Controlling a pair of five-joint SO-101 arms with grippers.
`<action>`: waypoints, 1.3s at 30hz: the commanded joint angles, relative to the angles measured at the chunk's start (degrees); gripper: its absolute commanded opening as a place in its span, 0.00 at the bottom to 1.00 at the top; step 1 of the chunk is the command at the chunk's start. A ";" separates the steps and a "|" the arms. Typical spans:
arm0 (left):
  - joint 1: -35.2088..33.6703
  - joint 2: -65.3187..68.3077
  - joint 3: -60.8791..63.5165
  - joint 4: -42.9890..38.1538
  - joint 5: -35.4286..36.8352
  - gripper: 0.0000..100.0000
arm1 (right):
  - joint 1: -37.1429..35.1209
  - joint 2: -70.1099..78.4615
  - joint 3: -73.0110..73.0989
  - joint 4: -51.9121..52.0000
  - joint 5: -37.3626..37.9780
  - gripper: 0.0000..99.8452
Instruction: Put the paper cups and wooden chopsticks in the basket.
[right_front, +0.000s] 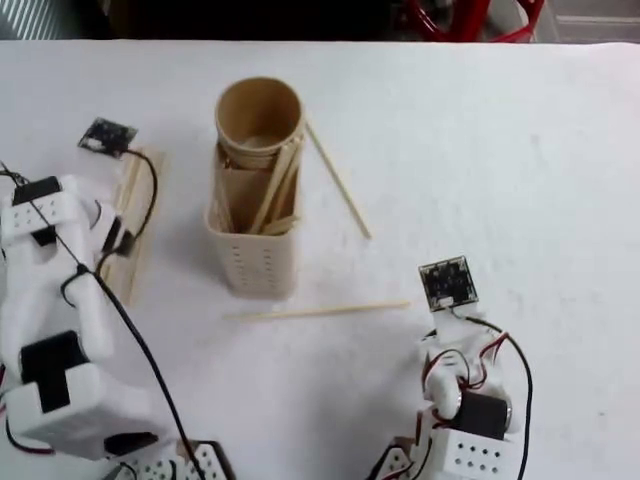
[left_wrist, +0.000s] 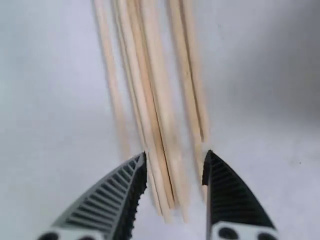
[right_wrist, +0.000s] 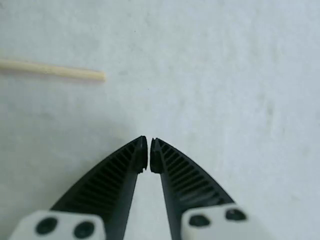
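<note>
Left jaws are spread, pale thin wooden chopsticks (left_wrist: 155, 100) between them; right jaws pressed together over white tabletop (right_wrist: 225, 75).

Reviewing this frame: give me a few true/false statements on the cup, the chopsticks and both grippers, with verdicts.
1. The paper cup sits in the basket. True.
2. The right gripper is wide open. False: it is shut and holds nothing.
3. The left gripper is open over a bundle of chopsticks. True.
4. Every chopstick is already in the basket. False: two loose chopsticks lie on the table, and the bundle is outside the basket too.
</note>
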 joint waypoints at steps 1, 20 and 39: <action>2.24 1.19 -2.64 -1.41 -1.23 0.20 | 0.57 -0.40 0.53 0.13 0.53 0.02; 4.26 17.45 -10.73 -2.37 4.40 0.20 | 0.57 -0.40 0.53 0.13 0.53 0.02; 4.53 27.91 -28.04 15.56 3.87 0.02 | 0.57 -0.40 0.53 0.13 0.53 0.02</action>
